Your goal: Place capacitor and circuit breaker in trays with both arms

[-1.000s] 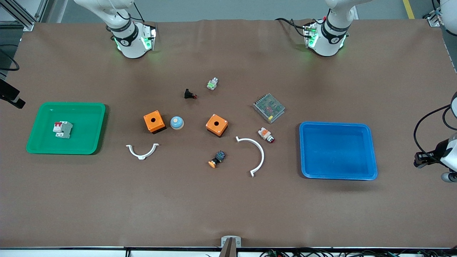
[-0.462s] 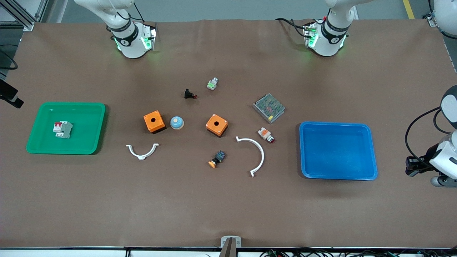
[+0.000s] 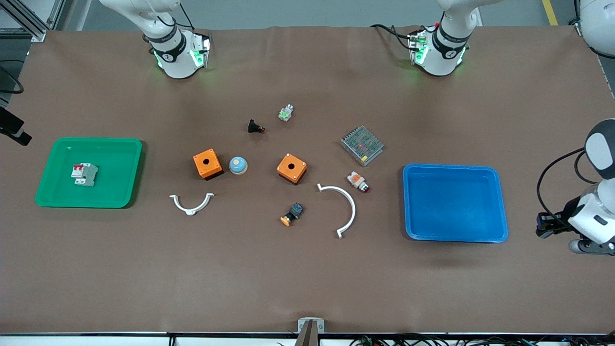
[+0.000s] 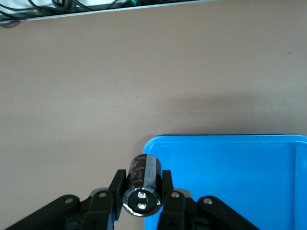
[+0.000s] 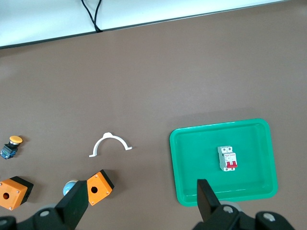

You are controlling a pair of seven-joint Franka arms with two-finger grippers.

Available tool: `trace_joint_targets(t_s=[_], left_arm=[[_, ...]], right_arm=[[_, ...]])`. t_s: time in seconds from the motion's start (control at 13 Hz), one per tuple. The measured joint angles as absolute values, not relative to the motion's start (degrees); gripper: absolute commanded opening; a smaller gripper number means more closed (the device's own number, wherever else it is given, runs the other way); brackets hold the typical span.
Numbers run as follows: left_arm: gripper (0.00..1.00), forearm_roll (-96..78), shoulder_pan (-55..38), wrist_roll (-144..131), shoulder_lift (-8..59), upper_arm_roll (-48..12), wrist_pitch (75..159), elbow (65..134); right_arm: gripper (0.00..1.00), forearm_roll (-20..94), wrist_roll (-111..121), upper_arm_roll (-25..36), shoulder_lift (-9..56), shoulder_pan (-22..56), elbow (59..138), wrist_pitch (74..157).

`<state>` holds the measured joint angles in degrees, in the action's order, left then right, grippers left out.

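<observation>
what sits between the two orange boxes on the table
In the front view, a small blue dome button sits between the two orange boxes, beside the one toward the right arm's end.

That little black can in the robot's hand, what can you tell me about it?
The capacitor is a small black cylinder with pale printing down its side and a shiny metal-rimmed end bearing two silvery terminals. That end faces the wrist camera. The left hand is shut on it, one black finger pressing each side, and nothing else touches it. It hangs in the air over the brown table, just at a corner of the blue tray, not yet inside.
</observation>
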<state>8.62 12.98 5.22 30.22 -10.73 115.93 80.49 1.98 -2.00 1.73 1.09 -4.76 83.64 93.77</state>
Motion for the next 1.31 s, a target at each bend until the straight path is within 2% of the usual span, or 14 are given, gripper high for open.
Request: trace_joint_targets(t_s=[0.46,1.0,1.08,1.31], left_arm=[[0.00,8.56,11.75,4.45,32.64,-10.89,116.22,86.50],[0.02,8.11,9.98,-1.28,34.98,-11.66,124.43,95.00],[0.06,8.11,9.70,-1.64,34.98,-11.67,124.46,95.62],[0.30,8.10,9.54,-1.81,35.12,-11.66,124.48,97.24]], right_arm=[[1.00,1.98,-2.00,1.70,1.09,-4.75,83.61,93.76],[1.00,1.98,-2.00,1.69,1.09,-4.74,83.59,93.76],[1.00,1.98,-2.00,1.69,1.09,-4.74,83.59,93.76],[1.00,1.98,-2.00,1.69,1.09,-4.74,83.60,93.76]])
